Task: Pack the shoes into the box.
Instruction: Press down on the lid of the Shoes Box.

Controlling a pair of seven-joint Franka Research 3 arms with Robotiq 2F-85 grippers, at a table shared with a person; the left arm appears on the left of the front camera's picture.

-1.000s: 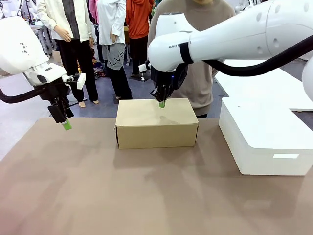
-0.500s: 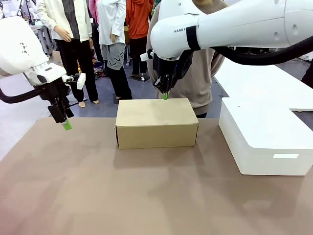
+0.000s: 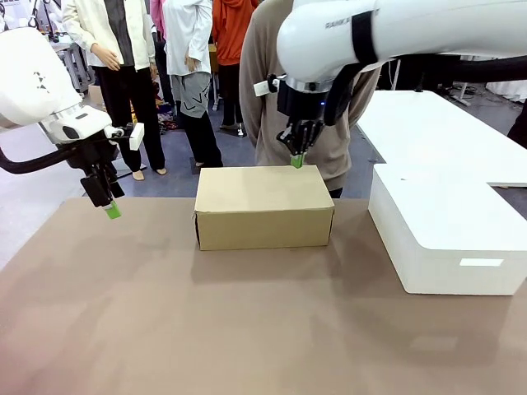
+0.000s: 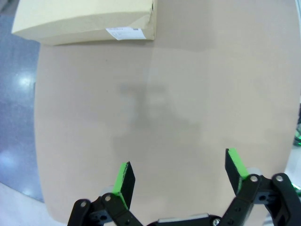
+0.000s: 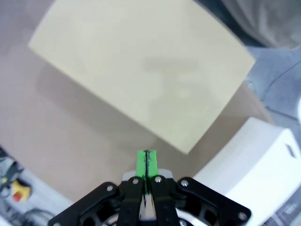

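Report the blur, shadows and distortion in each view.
Front view: sharp, with soft arm shadows on the table. Left wrist view: wide-angle bending of the table edge, faint end effector shadow. Right wrist view: cardboard shoebox blurred, shut right end effector crisp.

The lid of the box lay shut, so its contents were hidden. In the left wrist view the top edge cut off the box, and print on its white label was too small to read. The white box ran past the right edge in the front view. The right arm hid part of the person's torso.
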